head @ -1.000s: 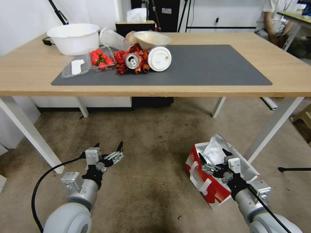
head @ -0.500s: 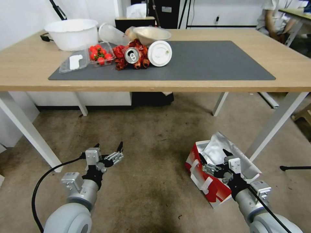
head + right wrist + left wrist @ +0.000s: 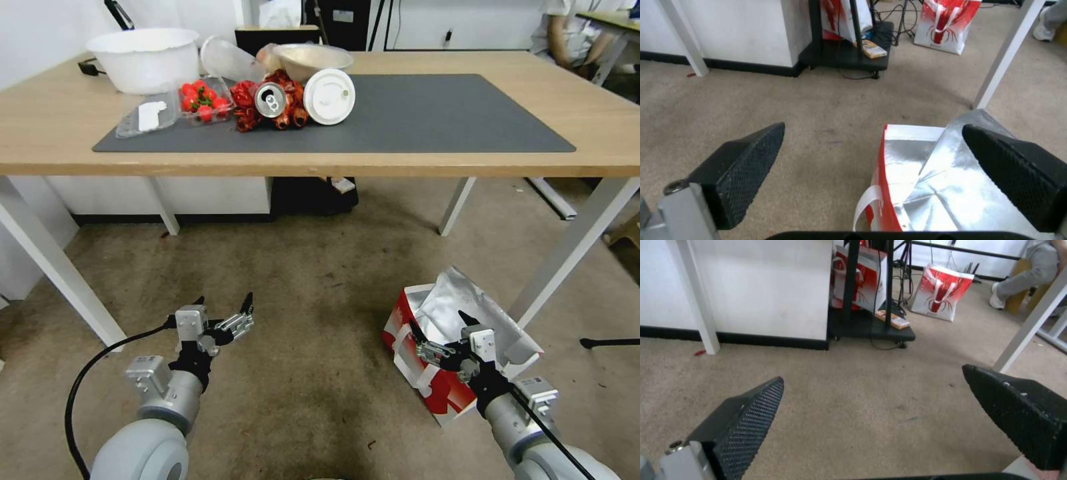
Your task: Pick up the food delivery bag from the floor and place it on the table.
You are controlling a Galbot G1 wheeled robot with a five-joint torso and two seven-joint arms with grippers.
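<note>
Brownish-grey floor (image 3: 313, 287) fills the lower half of the head view, and the food delivery bag (image 3: 445, 313) stands on it at the lower right, beside a white leg of the tabletop (image 3: 400, 163), its silver lining open upward. Right pincer (image 3: 438, 328) hangs spread wide just above the bag's open top, holding nothing. Left pincer (image 3: 224, 307) is at the lower left, also released, over bare floor.
</note>
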